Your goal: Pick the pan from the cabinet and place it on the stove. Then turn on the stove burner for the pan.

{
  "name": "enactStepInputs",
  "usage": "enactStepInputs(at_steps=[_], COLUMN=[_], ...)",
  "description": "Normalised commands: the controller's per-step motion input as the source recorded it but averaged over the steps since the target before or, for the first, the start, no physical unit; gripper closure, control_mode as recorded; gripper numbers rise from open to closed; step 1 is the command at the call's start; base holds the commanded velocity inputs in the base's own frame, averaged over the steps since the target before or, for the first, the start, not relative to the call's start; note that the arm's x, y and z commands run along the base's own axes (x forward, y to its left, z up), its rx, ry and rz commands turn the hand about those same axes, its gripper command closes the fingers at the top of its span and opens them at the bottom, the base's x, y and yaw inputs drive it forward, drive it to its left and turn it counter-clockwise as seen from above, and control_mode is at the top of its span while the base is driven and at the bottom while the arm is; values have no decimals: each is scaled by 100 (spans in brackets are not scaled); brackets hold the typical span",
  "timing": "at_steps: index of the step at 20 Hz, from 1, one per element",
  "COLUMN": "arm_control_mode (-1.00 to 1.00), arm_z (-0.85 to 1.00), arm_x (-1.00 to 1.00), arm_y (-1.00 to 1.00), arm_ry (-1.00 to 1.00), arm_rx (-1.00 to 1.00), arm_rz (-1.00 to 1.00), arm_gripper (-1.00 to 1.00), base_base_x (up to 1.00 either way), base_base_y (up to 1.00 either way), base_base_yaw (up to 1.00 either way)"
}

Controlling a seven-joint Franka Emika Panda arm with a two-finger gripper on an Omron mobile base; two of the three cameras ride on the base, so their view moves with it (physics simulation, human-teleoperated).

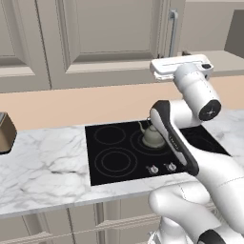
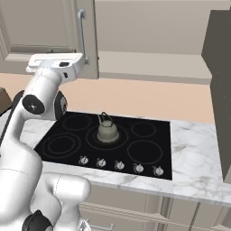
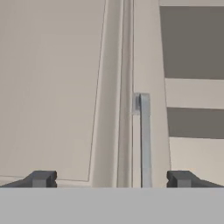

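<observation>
— While the arm is raised to the wall cabinet [image 1: 109, 38], how does the gripper [image 3: 111, 178] stand?

— Wide apart, holding nothing. In the hand view the two dark fingertips [image 3: 41, 178] sit far to either side, and the cabinet's grey bar handle [image 3: 144, 140] runs up between them, nearer the right tip (whether anything touches it I cannot tell).

— And the door itself?

— The panelled door on the left is shut. To its right the cabinet stands open: a plain beige shelf [image 2: 149, 65] shows in the right base view, with a dark door edge [image 2: 221, 90] at the far right.

— Where is the pan?

— I cannot make it out; the part of the shelf that shows is bare beige.

— What about the stove [image 2: 67, 131]?

— The black glass cooktop is set in the white marble counter [image 1: 43, 167]. A grey-green kettle [image 2: 107, 130] sits on the middle ring, and a row of small silver knobs [image 2: 119, 165] runs along the front edge.

— Anything else on the counter?

— A brown, boxy appliance [image 1: 5, 132] at the far left edge of the left base view, well apart from the stove.
</observation>
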Motion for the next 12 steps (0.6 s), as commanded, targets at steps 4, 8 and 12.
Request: enactStepInputs(at_steps=[4,8,12], arm_control_mode=[-100,-100,-100], arm_z=[22,14,5], arm_x=[25,25,31], arm_y=[-12,-17,-10], arm_ry=[0,0,0], arm_rx=[0,0,0], arm_rz=[0,0,0], arm_gripper=[-100,-100,-100], base_base_x=[0,0,0], base_base_y=[0,0,0], base_base_yaw=[0,0,0])
